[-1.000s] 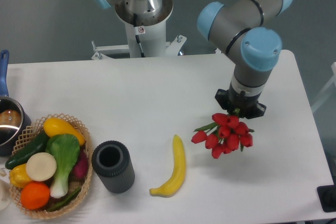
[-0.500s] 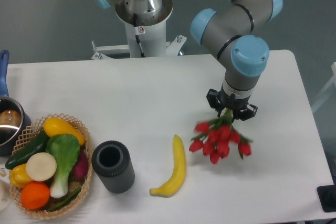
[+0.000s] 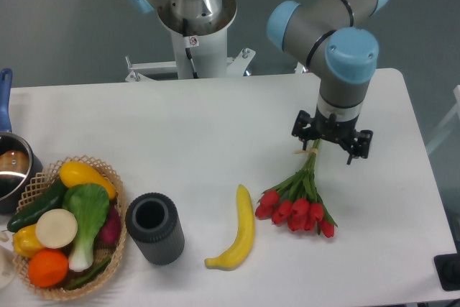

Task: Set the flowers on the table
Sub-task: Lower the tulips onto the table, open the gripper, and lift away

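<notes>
We see a white table (image 3: 180,120) from above, with one robot arm reaching down over its right half. The gripper (image 3: 331,141) hangs just above the stem ends of the flowers (image 3: 300,200), a small bunch of red tulips with green stems. The bunch lies flat on the table, buds fanned toward the front edge and stems pointing up toward the gripper. The gripper's two fingers stand spread apart, and we judge that they no longer clamp the stems, though the stem tips sit right between or just under them and contact is hard to rule out.

To the left of the flowers lies a yellow banana (image 3: 238,231), near but apart from the buds. Further left stands a dark grey cylinder cup (image 3: 154,227), then a wicker basket (image 3: 68,226) of vegetables and fruit, and a pot (image 3: 10,169) at the far left edge.

We judge the placing step to be essentially done. The next move calls for lifting straight up, clear of the stems, without dragging the bunch
</notes>
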